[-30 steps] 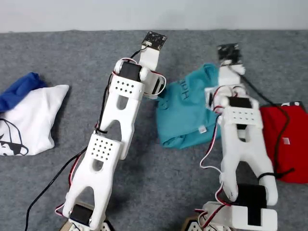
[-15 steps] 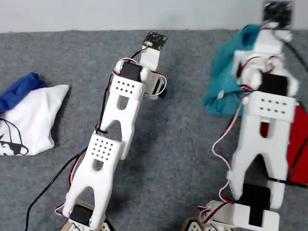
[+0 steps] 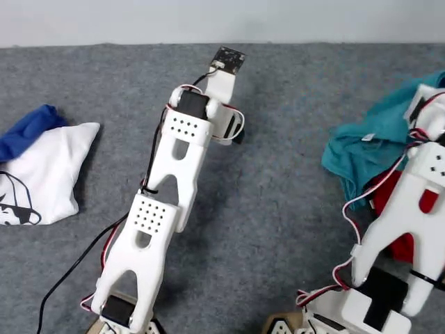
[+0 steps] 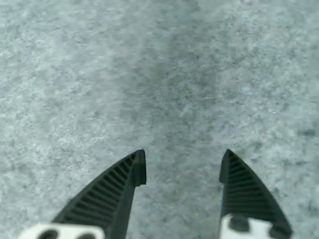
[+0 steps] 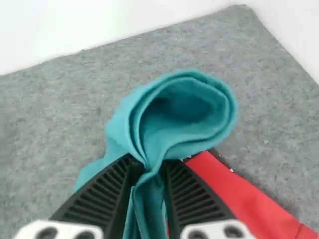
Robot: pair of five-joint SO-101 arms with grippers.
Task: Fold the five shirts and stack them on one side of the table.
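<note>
— Where's the teal shirt (image 5: 184,109)?
— Clamped in my right gripper (image 5: 149,167), bunched just past its tips, over the red shirt (image 5: 234,194). My left gripper (image 4: 183,167) stands apart above the grey mat (image 4: 149,59).

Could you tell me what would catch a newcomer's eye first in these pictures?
The teal shirt, bunched and clamped in the right gripper with its jaws shut, draws the eye at the right side of the grey mat, above the red shirt. Far left lie a white shirt and a blue shirt touching it; the left gripper hangs near the middle, jaws open.
</note>
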